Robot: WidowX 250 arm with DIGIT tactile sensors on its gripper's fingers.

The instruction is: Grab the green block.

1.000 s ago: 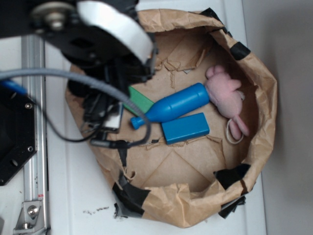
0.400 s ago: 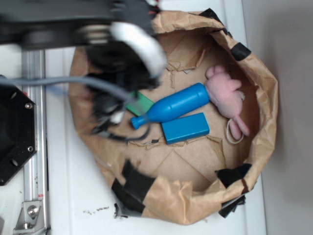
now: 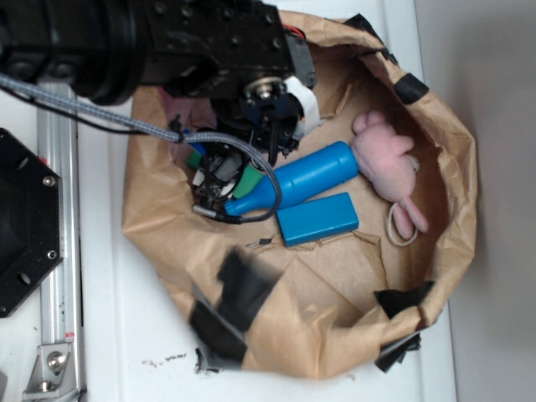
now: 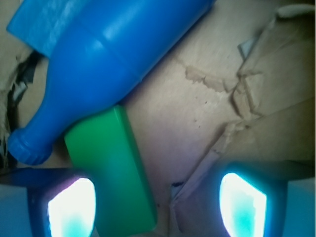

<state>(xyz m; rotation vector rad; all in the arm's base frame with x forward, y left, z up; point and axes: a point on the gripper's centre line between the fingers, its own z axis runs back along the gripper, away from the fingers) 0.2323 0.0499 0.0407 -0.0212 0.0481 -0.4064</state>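
Exterior: black robot arm over crumpled brown paper basket (image 3: 452, 167); flat green rectangular block (image 3: 249, 182) barely visible beside blue plastic bottle-shaped toy (image 3: 297, 180).

Wrist: gripper (image 4: 157, 205) fingers apart, empty; block lies toward the left finger (image 4: 69, 207), partly under the bottle. Approach step; next, shift left, descend, close.

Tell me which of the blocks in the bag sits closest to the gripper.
The green block: flat, thin, between the open gripper fingers near the left pad, partly under the blue bottle toy. The thicker blue block lies beyond the bottle.
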